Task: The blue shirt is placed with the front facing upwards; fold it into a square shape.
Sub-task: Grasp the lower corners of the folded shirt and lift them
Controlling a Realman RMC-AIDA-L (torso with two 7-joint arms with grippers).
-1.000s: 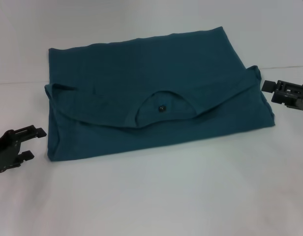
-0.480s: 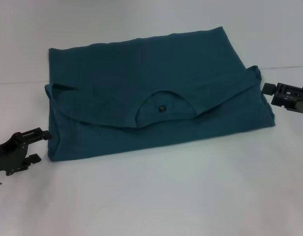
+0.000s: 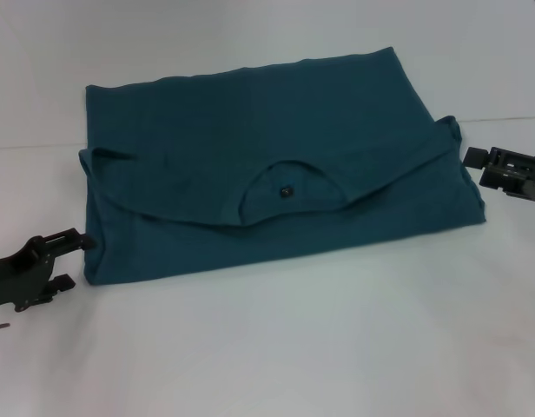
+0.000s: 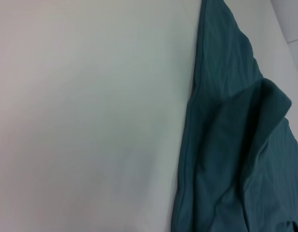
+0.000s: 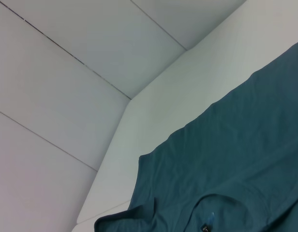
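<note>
On white table (image 3: 267,347), folded blue shirt (image 3: 276,182), left gripper (image 3: 66,259) open, right gripper (image 3: 469,156) unclear

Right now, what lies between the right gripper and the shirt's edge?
Only a narrow strip of bare white table, as the head view shows; the right gripper sits just off the shirt, not touching it.

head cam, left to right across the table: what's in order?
left gripper at the shirt's near-left corner → blue shirt, partly folded, with the collar mid-width → right gripper at the shirt's right edge. The shirt is on the white table.
</note>
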